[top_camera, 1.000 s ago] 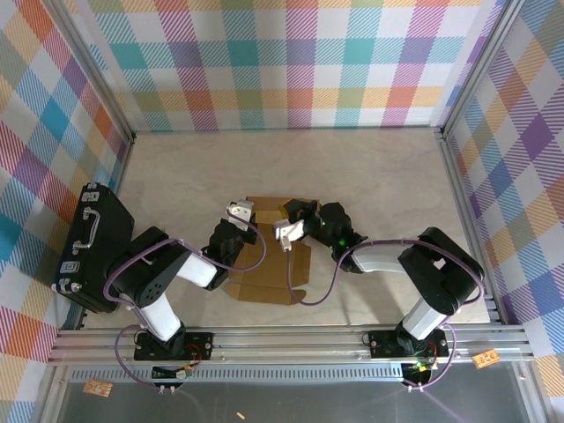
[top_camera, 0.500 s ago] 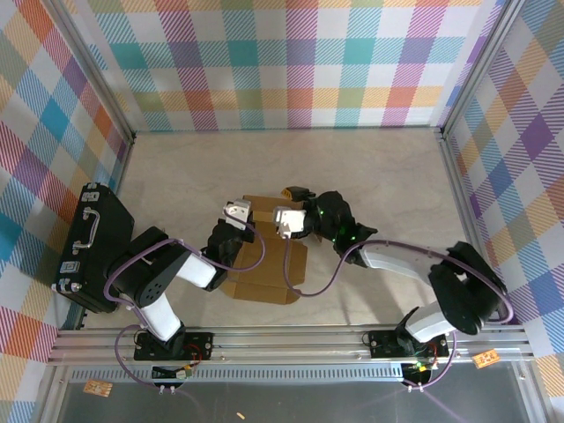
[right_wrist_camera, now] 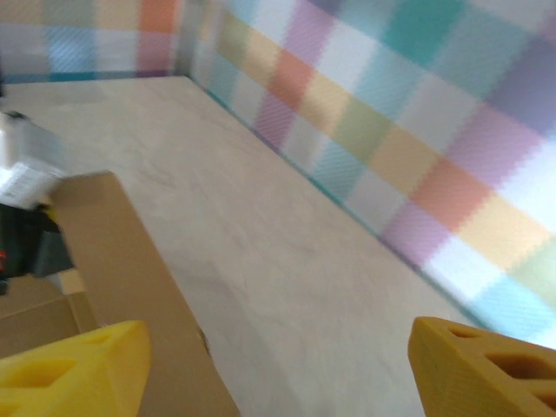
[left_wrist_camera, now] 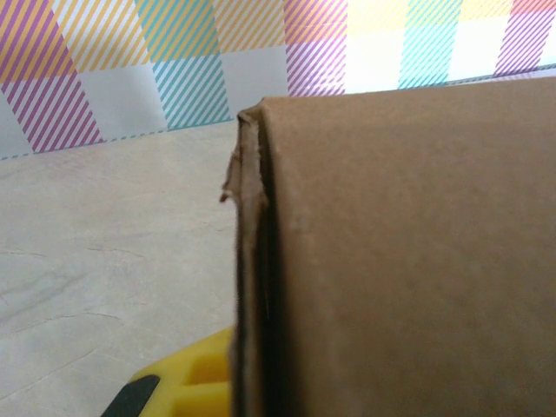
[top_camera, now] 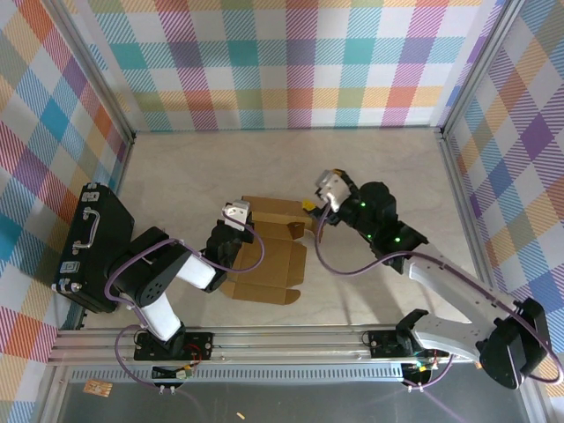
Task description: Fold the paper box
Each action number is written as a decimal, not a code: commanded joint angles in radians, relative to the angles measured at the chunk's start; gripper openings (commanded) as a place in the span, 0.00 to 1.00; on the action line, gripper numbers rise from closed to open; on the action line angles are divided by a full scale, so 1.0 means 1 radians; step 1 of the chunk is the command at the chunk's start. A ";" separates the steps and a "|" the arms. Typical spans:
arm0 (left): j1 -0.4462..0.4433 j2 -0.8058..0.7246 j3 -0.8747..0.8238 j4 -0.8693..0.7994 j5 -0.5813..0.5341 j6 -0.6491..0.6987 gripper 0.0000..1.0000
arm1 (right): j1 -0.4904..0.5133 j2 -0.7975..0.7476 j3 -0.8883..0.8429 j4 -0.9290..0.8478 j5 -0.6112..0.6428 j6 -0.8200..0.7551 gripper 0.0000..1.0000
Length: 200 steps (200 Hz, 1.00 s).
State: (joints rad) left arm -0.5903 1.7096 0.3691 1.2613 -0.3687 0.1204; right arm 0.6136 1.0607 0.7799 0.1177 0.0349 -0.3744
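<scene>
Near side of the paper box (top_camera: 264,269): a flat brown panel with tabs lies on the counter (top_camera: 379,159), just ahead of the arm bases and closer to the left one. The box sits mid-counter, long axis roughly near to far and slightly skewed. Its far part has walls standing up. The black case (top_camera: 92,242) is well off the box's left and not involved.

At the box's far left corner is the left gripper (top_camera: 241,214), fingers clenched and apparently pinching the upright left wall. The left wrist view has the cardboard edge-on right against one yellow finger (left_wrist_camera: 187,382); the other is hidden behind the board.

At the box's far right corner is the right gripper (top_camera: 310,206), fingers spread wide, grasping nothing, tips just beside the box but apart from it. In the right wrist view the raised wall runs past one finger (right_wrist_camera: 74,365), with counter showing between the two.

Judgement: the fold is partly done, with walls up and near flaps not closed. The box lies left of the right fingers, so the next contact needs a leftward approach. The left arm is nearer and serves as anchor.

Beyond the box, the counter runs to the plaid wall (top_camera: 291,62).
</scene>
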 commanded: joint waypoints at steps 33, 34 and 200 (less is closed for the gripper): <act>0.007 0.009 -0.012 0.049 -0.013 -0.004 0.00 | -0.060 0.001 -0.065 -0.094 -0.184 0.181 0.78; 0.007 0.009 -0.012 0.049 -0.013 -0.004 0.00 | -0.059 0.005 -0.064 -0.093 -0.180 0.187 0.78; 0.008 0.011 -0.018 0.062 -0.014 -0.008 0.00 | -0.159 0.239 0.035 -0.198 -0.164 0.045 0.69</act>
State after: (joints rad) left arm -0.5903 1.7115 0.3634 1.2713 -0.3775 0.1207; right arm 0.4862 1.2823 0.8238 -0.0990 -0.1730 -0.3302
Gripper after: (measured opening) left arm 0.099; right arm 0.717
